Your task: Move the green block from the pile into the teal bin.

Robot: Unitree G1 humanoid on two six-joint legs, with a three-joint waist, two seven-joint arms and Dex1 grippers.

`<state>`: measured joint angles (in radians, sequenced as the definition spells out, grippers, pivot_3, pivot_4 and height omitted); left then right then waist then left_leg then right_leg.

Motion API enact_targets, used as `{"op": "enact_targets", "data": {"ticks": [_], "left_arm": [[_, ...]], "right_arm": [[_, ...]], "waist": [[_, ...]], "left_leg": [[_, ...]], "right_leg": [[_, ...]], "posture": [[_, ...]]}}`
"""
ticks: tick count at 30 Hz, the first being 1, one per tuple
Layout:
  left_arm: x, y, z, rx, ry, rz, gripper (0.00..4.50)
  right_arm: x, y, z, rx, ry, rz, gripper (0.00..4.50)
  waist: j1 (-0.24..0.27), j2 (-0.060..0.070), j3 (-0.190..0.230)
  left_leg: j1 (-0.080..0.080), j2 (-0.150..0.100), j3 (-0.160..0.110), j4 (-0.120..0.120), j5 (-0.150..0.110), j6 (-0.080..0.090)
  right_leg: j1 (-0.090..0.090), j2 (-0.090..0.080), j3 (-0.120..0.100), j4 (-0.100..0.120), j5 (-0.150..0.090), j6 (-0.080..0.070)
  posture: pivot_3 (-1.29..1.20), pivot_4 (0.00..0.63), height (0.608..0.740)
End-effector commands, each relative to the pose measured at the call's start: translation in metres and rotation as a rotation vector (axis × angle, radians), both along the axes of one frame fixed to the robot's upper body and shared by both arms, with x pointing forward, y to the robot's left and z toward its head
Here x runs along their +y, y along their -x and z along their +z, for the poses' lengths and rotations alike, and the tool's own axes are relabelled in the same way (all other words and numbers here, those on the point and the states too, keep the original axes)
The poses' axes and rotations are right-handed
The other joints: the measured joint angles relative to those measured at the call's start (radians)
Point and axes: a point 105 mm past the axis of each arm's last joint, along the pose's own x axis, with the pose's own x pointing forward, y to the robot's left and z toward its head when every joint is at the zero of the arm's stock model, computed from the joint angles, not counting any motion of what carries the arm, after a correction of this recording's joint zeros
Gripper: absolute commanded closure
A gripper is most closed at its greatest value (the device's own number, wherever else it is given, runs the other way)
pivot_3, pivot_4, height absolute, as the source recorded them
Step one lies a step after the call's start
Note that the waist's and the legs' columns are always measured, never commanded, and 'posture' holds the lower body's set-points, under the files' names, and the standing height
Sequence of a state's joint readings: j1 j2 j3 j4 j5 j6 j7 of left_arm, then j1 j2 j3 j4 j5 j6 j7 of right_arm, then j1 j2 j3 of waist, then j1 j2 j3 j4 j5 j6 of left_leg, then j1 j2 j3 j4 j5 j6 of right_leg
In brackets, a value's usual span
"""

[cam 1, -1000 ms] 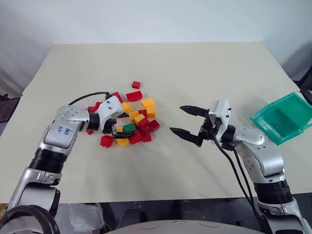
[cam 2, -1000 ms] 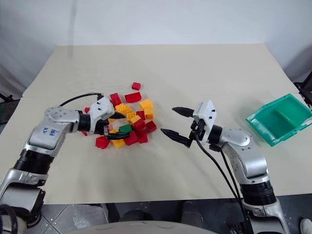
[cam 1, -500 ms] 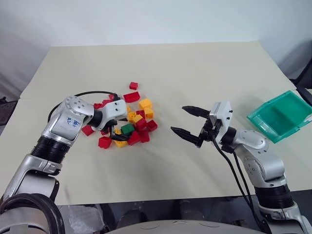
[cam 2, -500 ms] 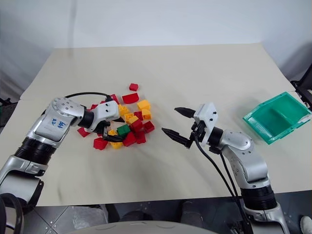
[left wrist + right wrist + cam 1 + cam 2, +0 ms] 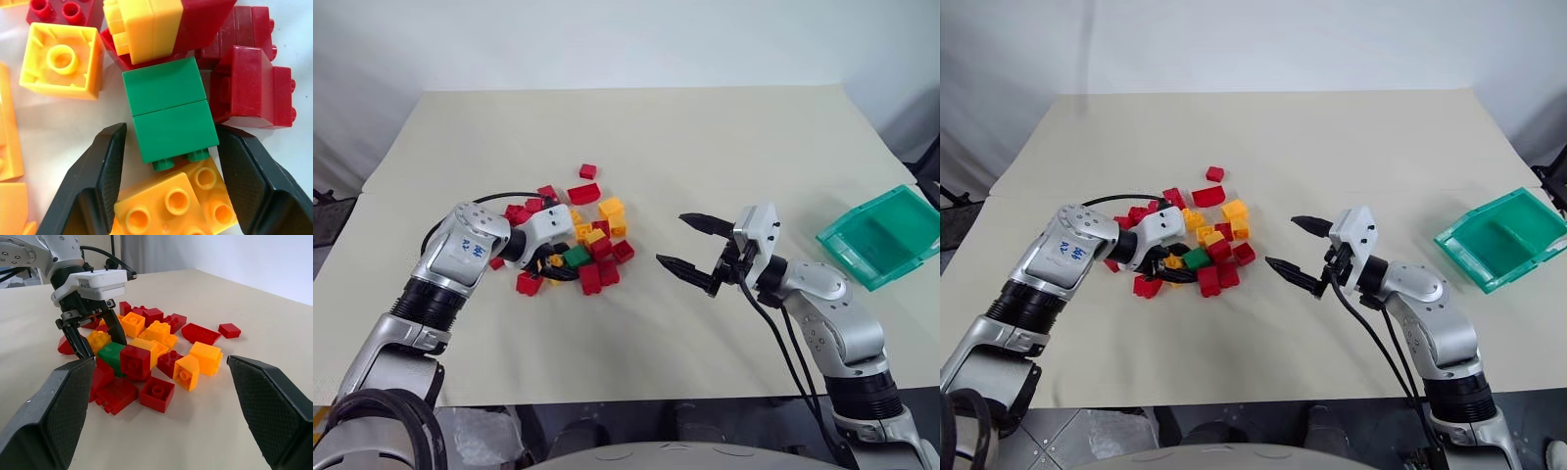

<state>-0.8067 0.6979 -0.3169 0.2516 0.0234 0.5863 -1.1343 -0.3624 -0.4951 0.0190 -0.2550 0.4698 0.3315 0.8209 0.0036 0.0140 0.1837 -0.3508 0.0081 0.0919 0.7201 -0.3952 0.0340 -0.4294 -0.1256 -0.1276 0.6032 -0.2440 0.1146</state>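
The green block [image 5: 168, 110] sits in the pile [image 5: 573, 240], at the pile's lower middle in the head views, and it rests on the table [image 5: 636, 147]. A red brick [image 5: 249, 88] presses against one side of it, a yellow brick [image 5: 168, 203] lies under its studded end, and more yellow and red bricks crowd the far side.

The left gripper [image 5: 168, 164] is down in the pile with one black finger on each side of the block. In the left wrist view a thin gap shows between each finger and the block's faces, so the jaws are part-way closed around it but, as far as I can tell, not yet clamped on it. The block is not lifted.

The right gripper [image 5: 687, 243] hangs above bare table at about three o'clock from the pile, its jaws spread wide and empty.

The bin [image 5: 881, 235] stands at the table's right edge, well apart from the pile, beyond the right arm at roughly three o'clock. It looks empty.

So the reach and alignment seem done, and the grasp is at most half made. Left to do: finish closing on the block, lift it clear of its neighbours, carry it across to the bin and let go. Since the bin lies far on the right side, a handover to the right gripper may be needed. The tight red and yellow neighbours could be dragged along on the lift.
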Motion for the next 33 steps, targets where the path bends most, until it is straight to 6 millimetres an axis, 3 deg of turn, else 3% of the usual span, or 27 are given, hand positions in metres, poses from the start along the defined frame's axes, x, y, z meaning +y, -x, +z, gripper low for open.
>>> {"op": "enact_targets", "data": {"ticks": [1,5,9,22,30,33], "left_arm": [[0.004,-0.01,0.011,-0.058,0.042,0.05,1.94],[0.002,-0.021,0.037,-0.128,0.158,0.084,1.98],[-0.001,-0.023,0.058,-0.148,0.247,0.083,3.04],[-0.004,-0.008,0.061,-0.085,0.243,0.013,3.05],[-0.037,0.009,0.09,-0.073,0.345,-0.151,3.05],[-0.071,0.018,0.095,-0.048,0.389,-0.28,3.05]], "right_arm": [[-0.001,0.003,0.013,-0.057,-0.01,0.003,0.0],[-0.004,0.003,0.013,-0.055,-0.003,-0.003,0.0],[-0.008,0.002,0.015,-0.061,0.004,-0.016,0.0],[-0.012,-0.001,0.017,-0.069,0.008,-0.032,0.0],[-0.023,-0.001,0.018,-0.068,0.018,-0.061,0.0],[-0.043,0.007,0.013,-0.04,0.068,-0.076,0.0]], "waist": [[0.002,0.0,0.0],[0.002,-0.001,0.001],[0.0,-0.002,0.001],[-0.003,-0.003,0.002],[-0.003,-0.003,0.002],[0.008,-0.003,0.002]], "left_leg": [[0.0,0.0,0.0,0.0,0.0,0.0],[-0.001,-0.001,-0.001,0.001,0.0,0.001],[-0.002,-0.001,-0.001,0.0,0.0,0.001],[-0.002,-0.006,-0.001,-0.001,0.0,0.001],[-0.002,-0.006,-0.002,-0.001,0.001,0.001],[-0.002,-0.006,-0.003,-0.001,0.001,0.001]], "right_leg": [[0.0,0.0,0.0,0.0,0.0,0.0],[0.0,-0.002,-0.001,0.001,0.0,0.0],[-0.001,-0.002,-0.001,0.001,0.0,0.0],[-0.001,-0.002,-0.002,0.0,0.0,0.0],[-0.001,-0.003,-0.002,0.0,0.0,0.0],[-0.001,-0.004,-0.003,0.0,0.0,0.0]], "posture": [[0.0,0.15,0.74],[0.0,0.15,0.74],[0.0,0.15,0.74],[0.0,0.15,0.74],[0.0,0.15,0.74],[0.0,0.15,0.74]]}}
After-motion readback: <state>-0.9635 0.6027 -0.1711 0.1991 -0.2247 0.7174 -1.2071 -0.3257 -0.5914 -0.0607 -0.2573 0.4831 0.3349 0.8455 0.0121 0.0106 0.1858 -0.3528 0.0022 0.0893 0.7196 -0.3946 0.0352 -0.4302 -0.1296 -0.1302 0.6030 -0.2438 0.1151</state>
